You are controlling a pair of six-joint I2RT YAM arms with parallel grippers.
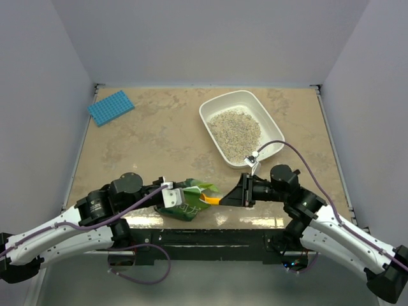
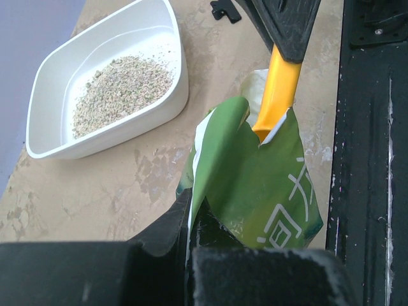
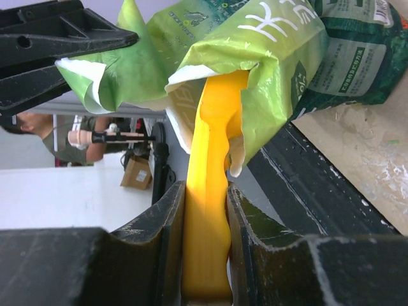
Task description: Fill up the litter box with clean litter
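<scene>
Your left gripper [image 1: 173,194] pinched tight on the green litter pouch [image 1: 193,200] at the table's [image 1: 146,143] 6 o'clock edge, your right gripper [image 3: 205,194] clamped on the yellow scoop [image 3: 213,121] dipping into the pouch mouth, litter box [image 1: 217,105] at 1 o'clock, clean litter [image 1: 234,132] heaped inside.

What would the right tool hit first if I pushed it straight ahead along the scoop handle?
The green bag: its open mouth surrounds the yellow scoop that the right tool grips, so its rim comes first. The left tool, pinching the bag, seems to sit just beyond.
</scene>
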